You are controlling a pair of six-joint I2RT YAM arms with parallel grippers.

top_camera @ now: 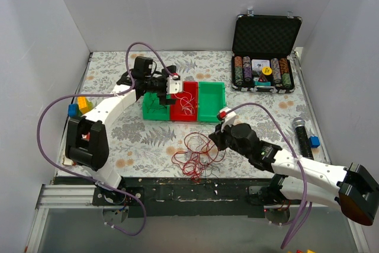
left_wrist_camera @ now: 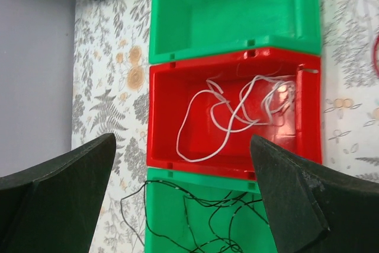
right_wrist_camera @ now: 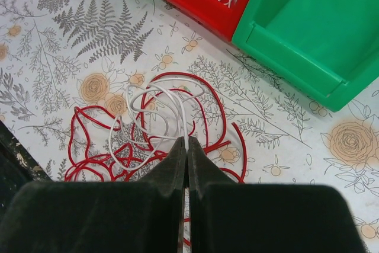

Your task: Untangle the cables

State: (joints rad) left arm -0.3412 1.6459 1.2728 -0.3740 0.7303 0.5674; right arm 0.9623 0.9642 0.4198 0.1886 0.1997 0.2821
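Observation:
A tangle of red cables [top_camera: 196, 157] lies on the flowered table near the front edge; it also shows in the right wrist view [right_wrist_camera: 112, 146]. A whitish cable [right_wrist_camera: 155, 106] loops over it. My right gripper [right_wrist_camera: 186, 144] is shut on that whitish cable, just above the tangle. My left gripper [left_wrist_camera: 183, 173] is open and empty above the bins. The red bin [left_wrist_camera: 163, 117] holds a whitish cable [left_wrist_camera: 237, 111]. The near green bin [left_wrist_camera: 160, 229] holds a dark cable [left_wrist_camera: 207, 217] with a loop hanging over its edge.
Three bins stand in a row: green [top_camera: 153, 106], red [top_camera: 184, 102], green [top_camera: 211, 100], the last one empty [left_wrist_camera: 231, 4]. An open black case of poker chips [top_camera: 263, 69] stands back right. A black microphone [top_camera: 301, 135] lies at the right. Coloured blocks [top_camera: 79, 106] sit at the left.

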